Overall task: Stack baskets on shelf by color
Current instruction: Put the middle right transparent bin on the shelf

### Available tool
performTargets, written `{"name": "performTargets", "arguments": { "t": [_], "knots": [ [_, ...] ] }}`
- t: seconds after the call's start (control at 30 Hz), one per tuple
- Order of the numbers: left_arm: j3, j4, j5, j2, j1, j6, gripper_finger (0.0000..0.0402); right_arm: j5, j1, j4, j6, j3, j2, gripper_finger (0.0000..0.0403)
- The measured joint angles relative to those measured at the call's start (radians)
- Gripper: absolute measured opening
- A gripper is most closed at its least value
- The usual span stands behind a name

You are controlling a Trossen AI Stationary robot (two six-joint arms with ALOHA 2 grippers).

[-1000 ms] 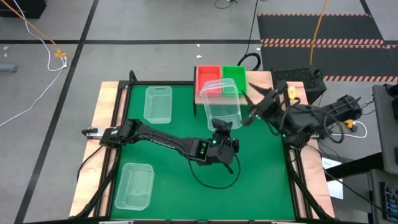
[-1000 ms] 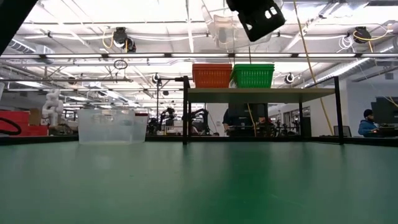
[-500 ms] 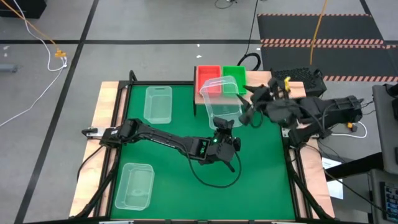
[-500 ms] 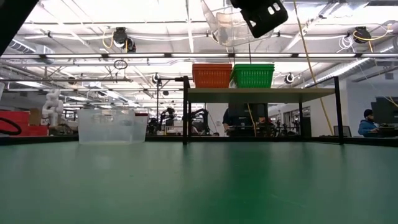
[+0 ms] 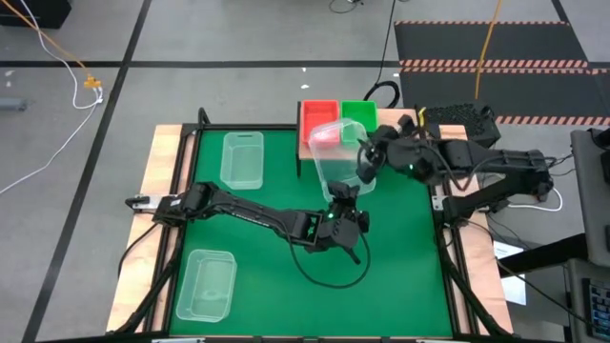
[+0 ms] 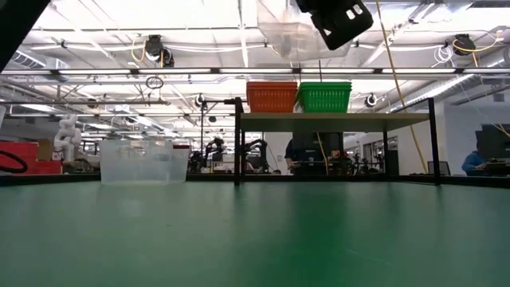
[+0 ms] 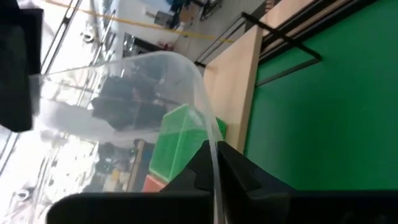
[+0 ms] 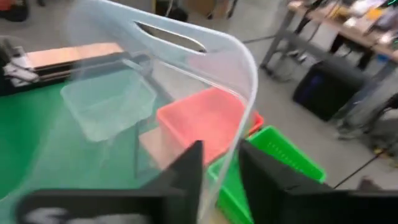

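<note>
A clear basket [image 5: 338, 152] [image 6: 288, 32] hangs in the air over the shelf's near edge, held by my left gripper [image 5: 341, 195] [image 7: 214, 171], which is shut on its near end. My right gripper [image 5: 362, 164] [image 8: 221, 171] is open, with one finger on each side of the basket's right wall [image 8: 239, 124]. On the shelf [image 6: 335, 119] an orange-red basket [image 5: 317, 116] [image 6: 272, 96] and a green basket [image 5: 358, 110] [image 6: 323, 96] rest on their bottoms, side by side. My left gripper pinches the clear basket's near end wall at its rim [image 7: 211, 134], one finger inside and one outside. The fingers come from the table's near side, slanting up. The basket is lifted clear, above shelf height. My right gripper straddles the right wall; I cannot tell whether it touches.
Two more clear baskets sit on the green mat: one at the far left [image 5: 242, 157] [image 6: 143, 163] and one at the near left [image 5: 207, 284]. The mat's middle and right [image 5: 400, 257] are empty. Dark shelf legs [image 6: 237, 143] stand on the mat.
My right gripper has moved down and slightly left, to the held clear basket, and now has its right wall between its fingers. The basket has shifted slightly toward the far edge and turned more level in my left gripper's hold.
</note>
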Motion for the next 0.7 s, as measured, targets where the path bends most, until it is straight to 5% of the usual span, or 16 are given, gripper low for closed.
{"name": "performTargets", "arguments": {
  "t": [0.13, 0.33, 0.43, 0.7],
  "knots": [
    [0.0, -0.011, 0.066, 0.0, -0.002, -0.023, 0.0042, -0.145, -0.074, -0.048, 0.018, 0.001, -0.009, 0.0013],
    [0.0, 0.003, 0.058, -0.016, -0.004, -0.077, 0.0134, -0.235, -0.189, -0.089, -0.016, 0.02, -0.04, 0.0003],
    [0.0, -0.036, 0.025, -0.073, -0.003, -0.122, 0.018, -0.316, -0.267, -0.122, -0.039, 0.109, -0.066, 0.0002],
    [0.001, -0.246, 0.105, -0.263, 0.056, -0.329, 0.0247, -0.327, -0.53, -0.374, -0.089, 0.401, -0.051, 0.0001]
  ]
}}
